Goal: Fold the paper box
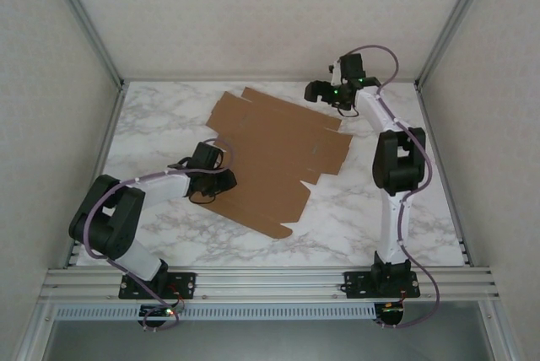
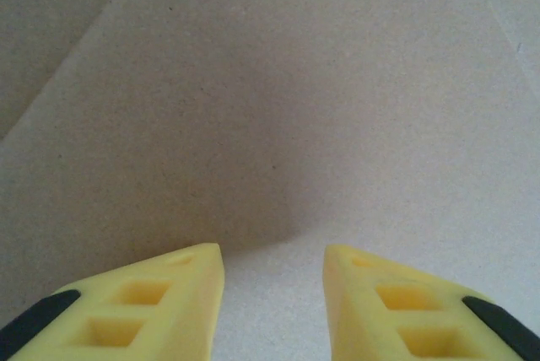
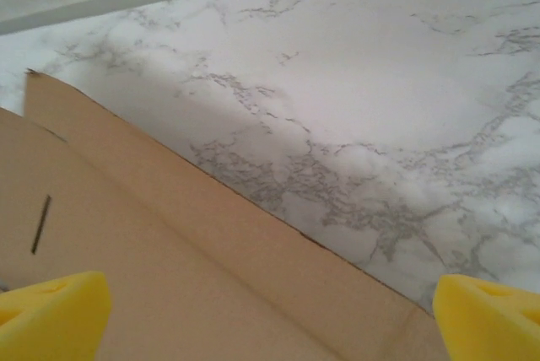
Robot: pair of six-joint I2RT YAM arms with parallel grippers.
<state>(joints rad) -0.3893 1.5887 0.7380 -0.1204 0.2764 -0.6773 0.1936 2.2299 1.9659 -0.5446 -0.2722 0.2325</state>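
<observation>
Well, starting with the big picture: the marble bench (image 1: 363,209) carries just the paper box (image 1: 270,154), which lies as a flat, unfolded sheet, set askew across the middle, running from the far centre down toward the near left. I see no flap or wall raised anywhere, so I judge we are at the very start of the fold, with both arms lining up for the first crease. My left arm reaches in low over the near-left part of the sheet, and the left pincer (image 1: 221,179) has its jaws a little apart with nothing between them. In its wrist view I see only bare cardboard and a close shadow (whether the tips actually touch the sheet, I cannot tell). My right arm is stretched to the far side, where the right pincer (image 1: 321,91) hangs over the sheet's far-right edge with its jaws spread wide and holding nothing. Its camera shows that straight edge running diagonally against the marble, and a small slot (image 3: 40,224) cut in the panel. Next, I reckon, the right side must get one finger under that far edge and lift the flap about its crease, while the left presses down to keep the sheet from sliding.
</observation>
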